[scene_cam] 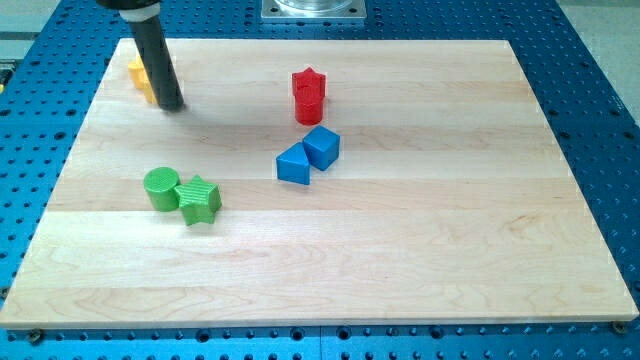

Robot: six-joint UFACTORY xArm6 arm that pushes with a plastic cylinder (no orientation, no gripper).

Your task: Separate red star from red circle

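The arm ends in a dark rod with no jaws on it, so nothing is gripped or held. The rod's tip (171, 104) rests on the wooden table (420, 250) at about ten o'clock from the board's centre, near the view's top left corner. Just behind the rod, at its ten o'clock side, sits a yellow block (140, 76), partly hidden by the rod; its shape cannot be made out, and the rod seems to touch it, though the overlap makes that uncertain.

The red star (309, 93) stands near the top middle of the table, at roughly twelve o'clock from the centre, well apart from the tip, which lies off at its nine o'clock. It looks taller than a single block, because a second red piece stands close in front of it.

Just below the red pieces, at their six o'clock, are two blue blocks touching each other: a blue cube (323, 146) and, at the cube's seven o'clock, a blue triangle (293, 164).

At about eight o'clock from the centre, a green cylinder (160, 188) and a green star (200, 200) sit side by side and touching, the star at the cylinder's four o'clock.
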